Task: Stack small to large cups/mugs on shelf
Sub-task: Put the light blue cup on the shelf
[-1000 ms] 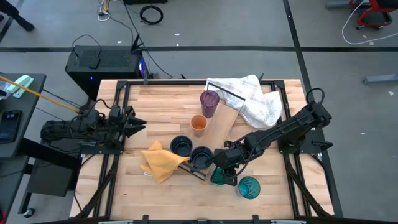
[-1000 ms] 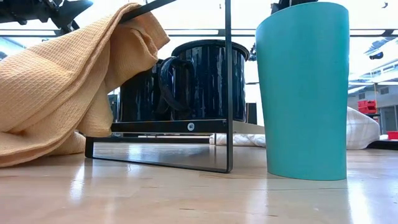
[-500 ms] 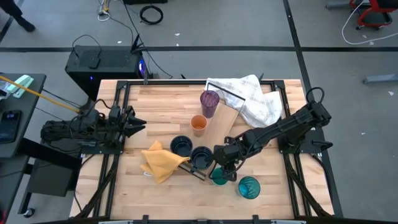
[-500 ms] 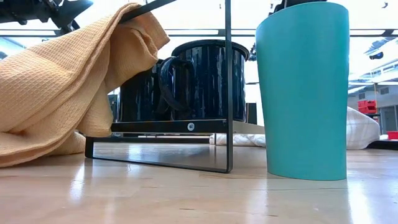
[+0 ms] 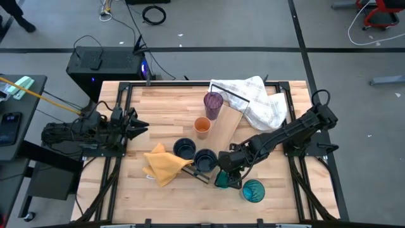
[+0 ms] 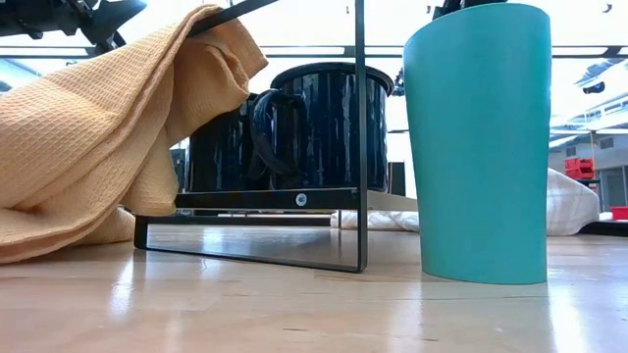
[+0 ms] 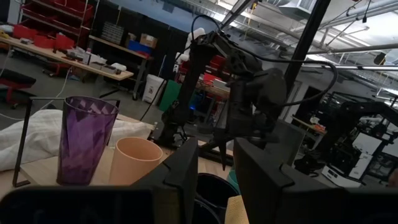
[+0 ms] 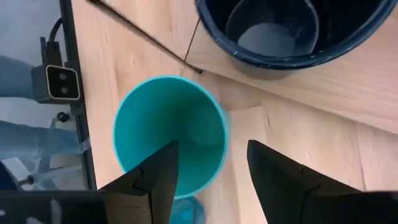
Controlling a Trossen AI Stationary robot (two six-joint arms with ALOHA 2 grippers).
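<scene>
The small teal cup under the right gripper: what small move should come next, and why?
Probably lower the right gripper straight down so one finger goes inside the small teal cup, then close. Its fingers stand open above the cup's rim, and the cup stands upright on the light wooden table, beside the shelf's end where a dark navy mug sits.

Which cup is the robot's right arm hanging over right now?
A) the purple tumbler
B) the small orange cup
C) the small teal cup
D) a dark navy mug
C: the right wrist view looks straight down into the small teal cup, with the right gripper just above its rim and its jaws standing apart; the high view shows that gripper over the same cup.
</scene>
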